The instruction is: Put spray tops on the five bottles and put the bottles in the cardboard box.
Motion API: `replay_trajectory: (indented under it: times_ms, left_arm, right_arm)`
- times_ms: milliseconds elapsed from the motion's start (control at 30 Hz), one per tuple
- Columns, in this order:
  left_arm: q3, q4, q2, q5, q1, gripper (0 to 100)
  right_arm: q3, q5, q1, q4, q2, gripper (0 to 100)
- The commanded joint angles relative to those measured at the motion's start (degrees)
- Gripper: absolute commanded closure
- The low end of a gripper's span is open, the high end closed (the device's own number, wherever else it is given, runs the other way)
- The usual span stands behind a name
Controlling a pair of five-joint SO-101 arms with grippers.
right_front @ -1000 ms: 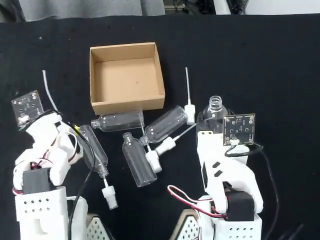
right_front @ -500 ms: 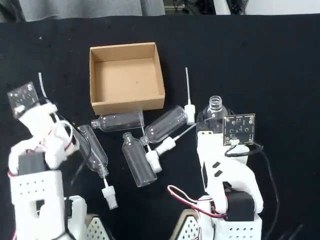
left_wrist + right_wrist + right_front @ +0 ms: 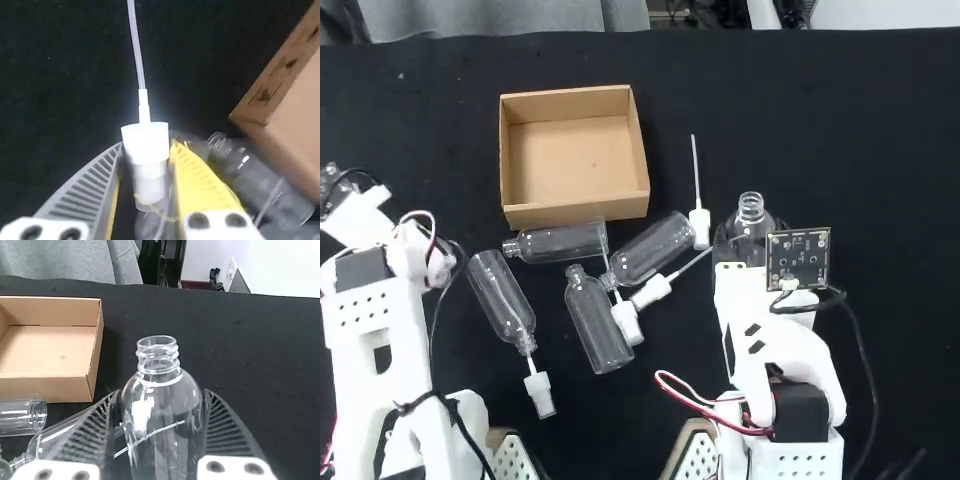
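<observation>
- The left gripper [image 3: 146, 147] is clamped on a spray top [image 3: 144, 162], pinching its white cap from both sides; the tube sticks out past the fingertips.
- The right gripper [image 3: 160, 394] holds a bottle [image 3: 157, 380] upright with its neck open.
- In the high view this bottle [image 3: 750, 214] is held above the black table [image 3: 840, 120], right of the box [image 3: 574, 150].
- The box is open, and its front wall sits just behind the lying bottles.
- Four lying bottles [image 3: 560, 242] are spread between the two arms, the nearest just beside the box.
- Four loose tops [image 3: 655, 290] lie among them: one just beside the upright bottle, two in the middle, one near the leftmost bottle's neck.
</observation>
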Motion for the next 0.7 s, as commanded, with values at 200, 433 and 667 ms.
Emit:
replay_trajectory:
  times_ms: [200, 433, 667]
  left_arm:
    - [4.4, -8.4, 0.4, 12.2, -1.6, 97]
    - [4.9, -8.6, 0.9, 16.0, -1.5, 97]
    - [2.0, -9.9, 9.1, 17.2, -2.0, 97]
  right_arm:
    - [-0.5, 0.4, 1.6, -1.6, -0.7, 88.1]
    - [-0.6, 0.4, 1.6, -1.6, -0.7, 88.1]
    - [-0.6, 0.4, 1.6, -1.6, -0.7, 88.1]
